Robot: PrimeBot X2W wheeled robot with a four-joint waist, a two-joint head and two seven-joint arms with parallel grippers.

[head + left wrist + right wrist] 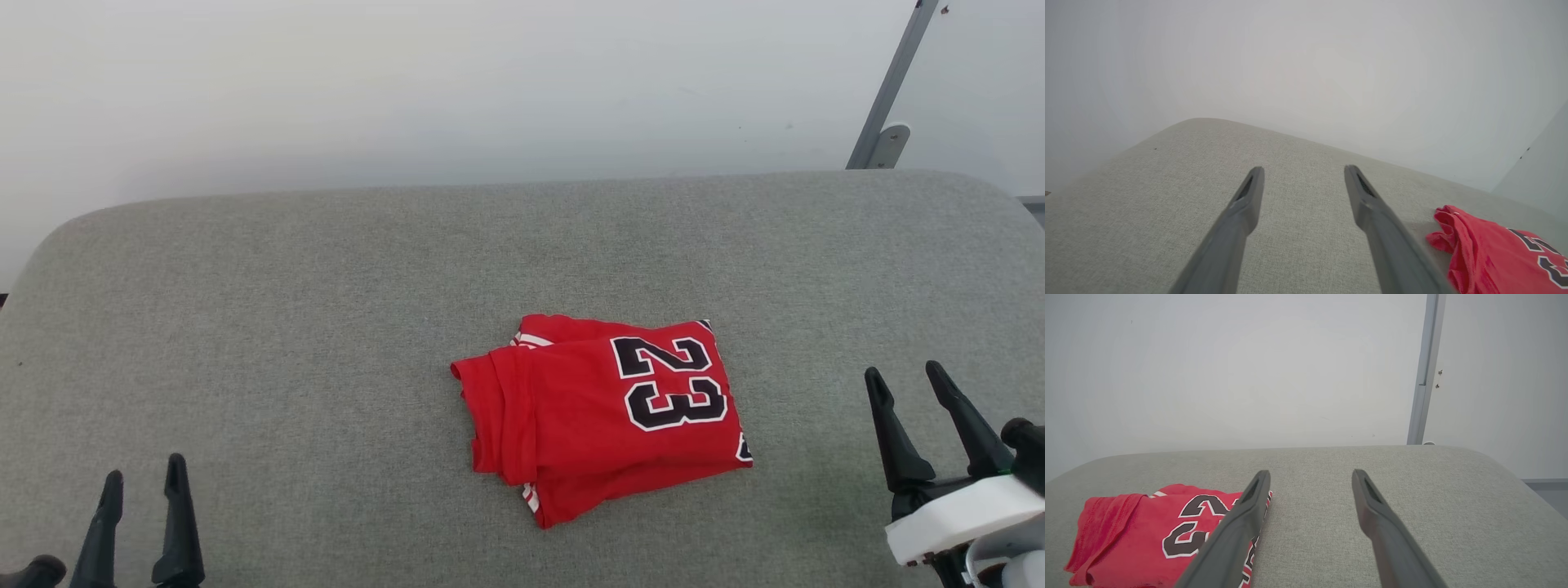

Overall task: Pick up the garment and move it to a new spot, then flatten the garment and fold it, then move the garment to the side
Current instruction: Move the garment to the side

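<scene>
On grey cushion (245, 327), folded garment (571, 408), post (891, 86) behind

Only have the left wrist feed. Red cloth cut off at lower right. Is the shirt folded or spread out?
Observer: Folded. In the head view the garment lies as a compact bundle on the padded surface, "23" facing up, layers slightly offset.
Operator: Right arm near it?
Observer: No. The right gripper sits apart, off the garment's right side, jaws open, nothing in them.
Operator: What's behind the far edge on that side?
Observer: A grey metal post rises at a slant beyond the far right corner.
</scene>
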